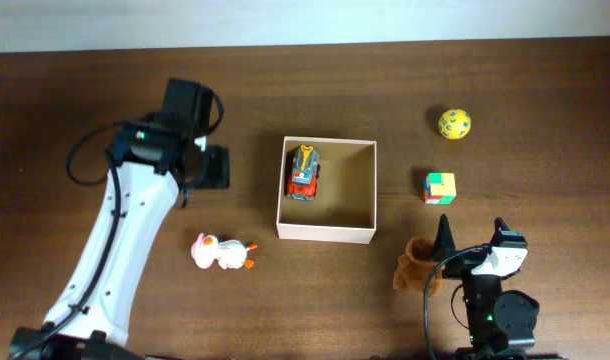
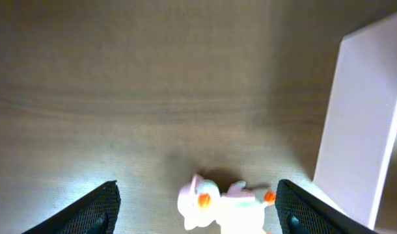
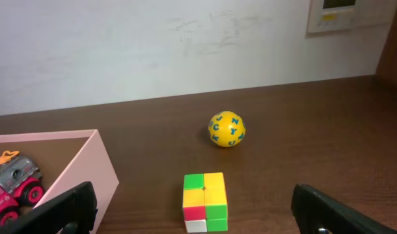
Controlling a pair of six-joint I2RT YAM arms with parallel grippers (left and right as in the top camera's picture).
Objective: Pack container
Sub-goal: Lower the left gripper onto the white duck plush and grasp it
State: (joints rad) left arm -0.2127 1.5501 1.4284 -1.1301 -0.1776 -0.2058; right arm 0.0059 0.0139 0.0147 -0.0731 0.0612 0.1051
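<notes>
Brown wood table [image 1: 85, 90] carries everything. Container [image 1: 326, 232] sits mid-table btwn the two arms, open side up, white walls outside, tan inside. One toy in it: red/grey truck [image 1: 305, 172], in the far-left corner close to the left wall, rest of the floor bare.

L fingers [image 2: 88, 209] stand wide apart, holding nothing, over bare table left of the container. In the left wrist view a white duck w/ orange beak & feet [image 2: 218, 203] shows btwn them, lying on its side on the table, touching neither finger. Overhead puts the duck outside the container, near its near-left corner but apart from it.

R fingers [image 3: 62, 209] spread fully, empty, well above the table at the near-right. Right wrist view looks btwn them at a multicolour cube [image 3: 205, 202], w/ a yellow ball w/ blue letters [image 3: 227, 129] beyond it; neither is touched. Cube sits just right of the container's right wall, a gap btwn them; ball is farther back and a bit more right, well apart from the container.

Brown plush toy [image 1: 417, 268] lies just left of the right arm, near the container's near-right corner; can't tell what it depicts, nor whether it touches the arm.
</notes>
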